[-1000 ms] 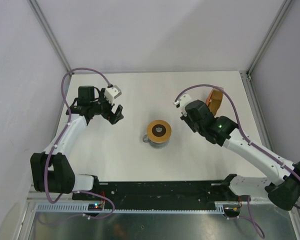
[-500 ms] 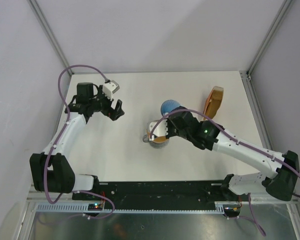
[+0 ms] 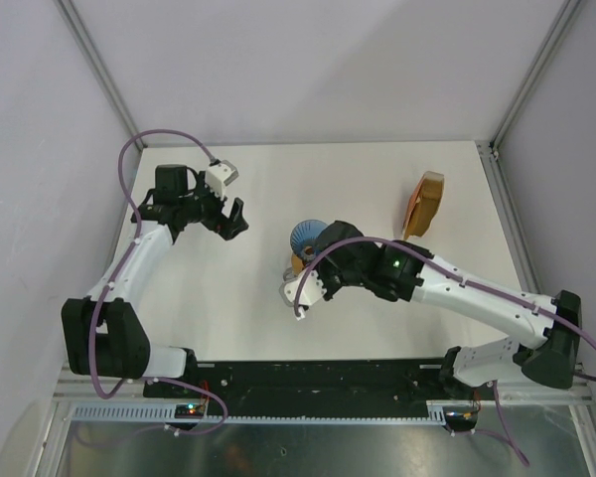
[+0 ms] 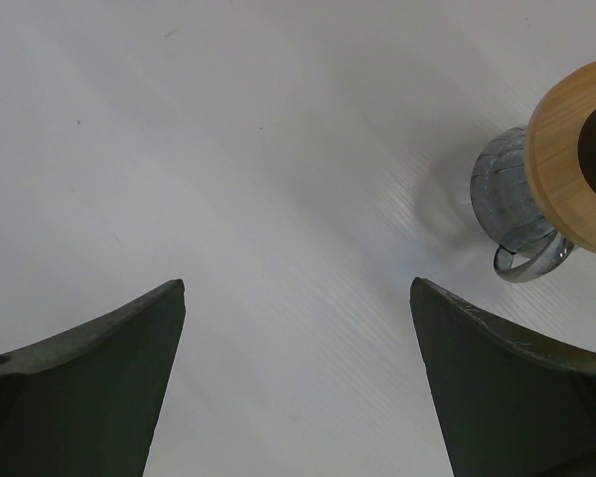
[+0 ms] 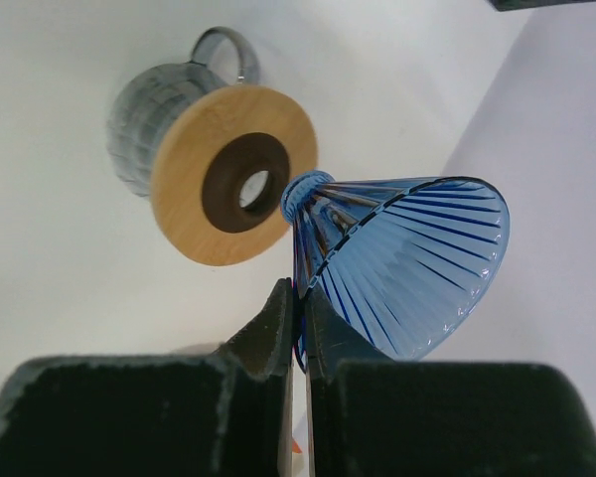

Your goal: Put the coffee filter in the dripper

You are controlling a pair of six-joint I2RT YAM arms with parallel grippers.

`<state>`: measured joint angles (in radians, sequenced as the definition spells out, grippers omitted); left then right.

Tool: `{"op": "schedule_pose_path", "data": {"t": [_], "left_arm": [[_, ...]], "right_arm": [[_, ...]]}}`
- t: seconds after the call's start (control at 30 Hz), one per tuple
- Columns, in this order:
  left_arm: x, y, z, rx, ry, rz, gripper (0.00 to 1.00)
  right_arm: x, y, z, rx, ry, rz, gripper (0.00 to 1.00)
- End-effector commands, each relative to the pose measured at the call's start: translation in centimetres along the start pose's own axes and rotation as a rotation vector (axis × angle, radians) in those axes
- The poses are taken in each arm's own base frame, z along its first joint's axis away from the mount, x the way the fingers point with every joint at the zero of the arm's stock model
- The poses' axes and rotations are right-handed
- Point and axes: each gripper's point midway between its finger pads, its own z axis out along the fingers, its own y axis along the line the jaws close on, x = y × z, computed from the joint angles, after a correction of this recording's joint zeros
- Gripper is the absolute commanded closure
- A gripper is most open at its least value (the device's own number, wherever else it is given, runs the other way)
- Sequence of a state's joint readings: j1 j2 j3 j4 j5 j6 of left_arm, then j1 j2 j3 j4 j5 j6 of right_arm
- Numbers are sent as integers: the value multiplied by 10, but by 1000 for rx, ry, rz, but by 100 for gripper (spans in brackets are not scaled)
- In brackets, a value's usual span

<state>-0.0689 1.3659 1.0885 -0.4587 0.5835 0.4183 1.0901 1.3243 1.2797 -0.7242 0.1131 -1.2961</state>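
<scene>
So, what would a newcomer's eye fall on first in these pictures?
First, the blue ribbed dripper, pinched in the shut right hand near the middle of the table, its narrow end close to the wooden ring on the glass jug. Then the orange-brown stack of filters standing at the far right, and the left hand, wide open and holding nothing, at the far left.
</scene>
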Motion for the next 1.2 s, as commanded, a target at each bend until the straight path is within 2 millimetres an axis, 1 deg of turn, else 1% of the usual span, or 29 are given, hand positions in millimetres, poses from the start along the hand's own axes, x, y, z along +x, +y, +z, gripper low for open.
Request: {"op": "schedule_pose_path", "data": {"t": [0.0,0.2,0.43,0.63,0.93,1.07,1.17], "left_arm": [[-11,0,-3,9,-31,8,0],[-10,-1,-3,16,-31,6,0],[-9,-2,-2,21,-28,4,0],[-7,-1,0,22,-23,3,0],[-7,-3,0,29,-25,5,0],[-6,-3,0,30,-24,5,0],[-6,-2,0,29,-23,7,0]], "right_arm": [[-5,3,2,-51,-15,-14,100],[2,7,10,-77,-17,19,100],[11,3,16,-71,-5,39,100],[9,5,22,-84,-26,47,100],[17,5,32,-87,23,40,100],[21,-2,31,-61,46,39,100],[17,-8,22,-55,28,43,100]]}}
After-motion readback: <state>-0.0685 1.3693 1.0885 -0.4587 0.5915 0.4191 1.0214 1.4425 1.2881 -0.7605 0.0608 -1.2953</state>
